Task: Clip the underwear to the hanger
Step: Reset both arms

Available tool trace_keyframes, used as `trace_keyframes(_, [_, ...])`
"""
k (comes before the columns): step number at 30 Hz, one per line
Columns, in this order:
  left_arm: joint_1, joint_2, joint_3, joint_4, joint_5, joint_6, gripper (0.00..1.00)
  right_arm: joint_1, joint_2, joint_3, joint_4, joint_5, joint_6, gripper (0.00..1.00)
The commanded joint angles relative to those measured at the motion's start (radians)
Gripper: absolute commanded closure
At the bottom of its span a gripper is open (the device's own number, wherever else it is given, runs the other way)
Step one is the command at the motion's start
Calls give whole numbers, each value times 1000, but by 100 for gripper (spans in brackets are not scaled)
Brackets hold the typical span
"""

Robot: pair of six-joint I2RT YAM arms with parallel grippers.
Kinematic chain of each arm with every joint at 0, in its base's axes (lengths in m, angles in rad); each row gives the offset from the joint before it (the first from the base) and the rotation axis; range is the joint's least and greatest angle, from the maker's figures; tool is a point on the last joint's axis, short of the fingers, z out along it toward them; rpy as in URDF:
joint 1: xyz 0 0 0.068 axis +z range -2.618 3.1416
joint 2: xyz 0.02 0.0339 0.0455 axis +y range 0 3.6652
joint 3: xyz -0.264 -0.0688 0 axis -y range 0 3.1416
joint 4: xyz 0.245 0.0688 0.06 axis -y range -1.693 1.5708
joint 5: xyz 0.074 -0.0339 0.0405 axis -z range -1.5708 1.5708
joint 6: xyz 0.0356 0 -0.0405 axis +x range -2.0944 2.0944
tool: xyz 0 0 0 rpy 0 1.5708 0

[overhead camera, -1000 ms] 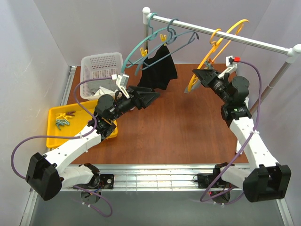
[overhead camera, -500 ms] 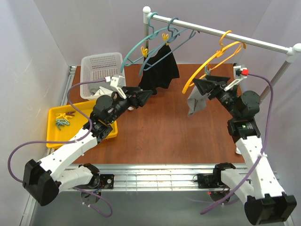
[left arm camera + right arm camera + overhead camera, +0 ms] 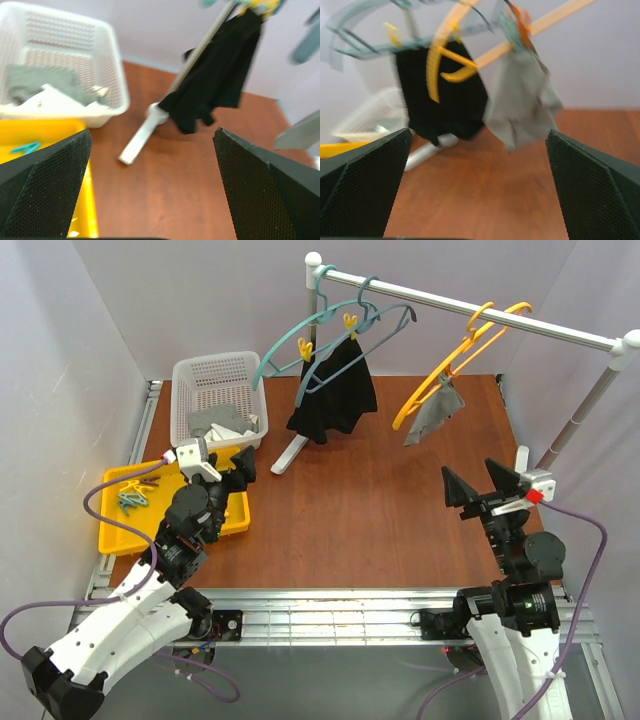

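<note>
On the rail (image 3: 560,332), the underwear (image 3: 435,412) is hung from the hanger (image 3: 424,390); the left end effector (image 3: 240,468) and right end effector (image 3: 478,483), both released, are best kept clear of it

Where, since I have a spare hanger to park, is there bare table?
The widest bare table lies between the left gripper and right gripper, running back to below the black garment and underwear. Crowded: the left edge, with basket and tray, and the rack foot beside the basket.
</note>
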Motion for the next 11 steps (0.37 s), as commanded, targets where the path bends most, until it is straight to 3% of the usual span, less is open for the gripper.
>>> trace_keyframes(1, [7,-50,-45,-88,-141,30,10,-1,9,-50,-120,229,-92,1])
trace_keyframes(11, [7,-21,-34,-118,-181,62,12,-1,68,-51,-111,207,-90,1])
